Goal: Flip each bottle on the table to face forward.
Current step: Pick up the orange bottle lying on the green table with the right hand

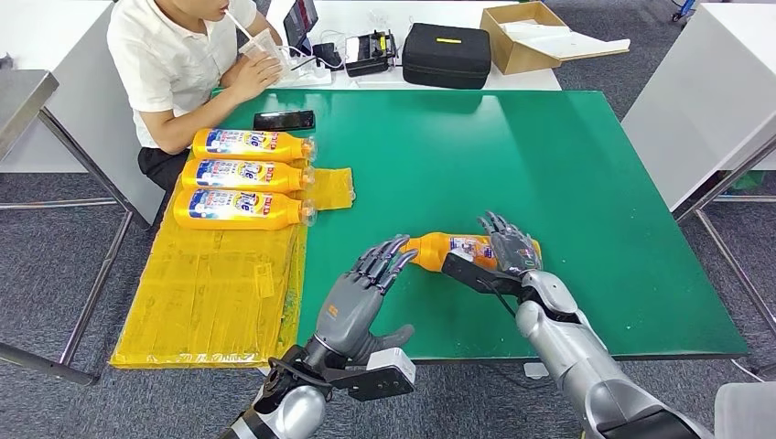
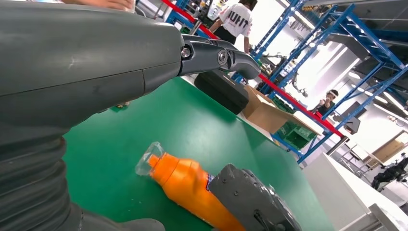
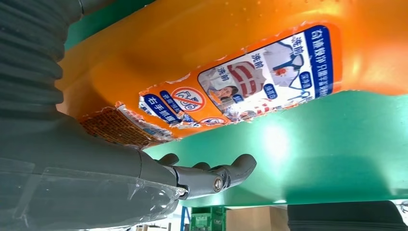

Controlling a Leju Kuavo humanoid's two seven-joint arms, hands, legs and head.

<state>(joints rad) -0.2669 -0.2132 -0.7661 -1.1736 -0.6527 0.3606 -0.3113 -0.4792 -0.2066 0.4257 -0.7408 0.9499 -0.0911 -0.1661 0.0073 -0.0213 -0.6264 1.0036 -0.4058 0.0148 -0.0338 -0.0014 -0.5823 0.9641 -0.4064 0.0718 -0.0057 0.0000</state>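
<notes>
Bottle, head view: orange bottle (image 1: pixel 448 249) lies on its side on green table (image 1: pixel 549 165), near front edge, neck pointing to robot's left.
Right hand, head view: right hand (image 1: pixel 506 245) sits over bottle's wide end, fingers spread above it; can't tell if it really grips.
Left hand, head view: left hand (image 1: pixel 366 293) is open, fingers apart, holding nothing; fingertips just beside bottle's neck, not clearly touching.
Other bottles, head view: three bottles (image 1: pixel 245 176) lie in a row at table's left, on yellow sheet (image 1: pixel 210 293), labels up.
Person, head view: person in white shirt (image 1: pixel 174 55) sits at far left corner; black phone (image 1: pixel 284 120) near them on table.
Far bench, head view: black case (image 1: pixel 447 55) and cardboard box (image 1: pixel 522 37) on white table behind.
Left wrist view: bottle (image 2: pixel 187 185) lies on green top, clear cap (image 2: pixel 146 160) at near end; grey right hand (image 2: pixel 252 199) covers its far part.
Right wrist view: bottle (image 3: pixel 231 53) very close, torn label (image 3: pixel 240 86) facing cam; finger (image 3: pixel 211 175) stretches out past it, w/ green top showing between.
</notes>
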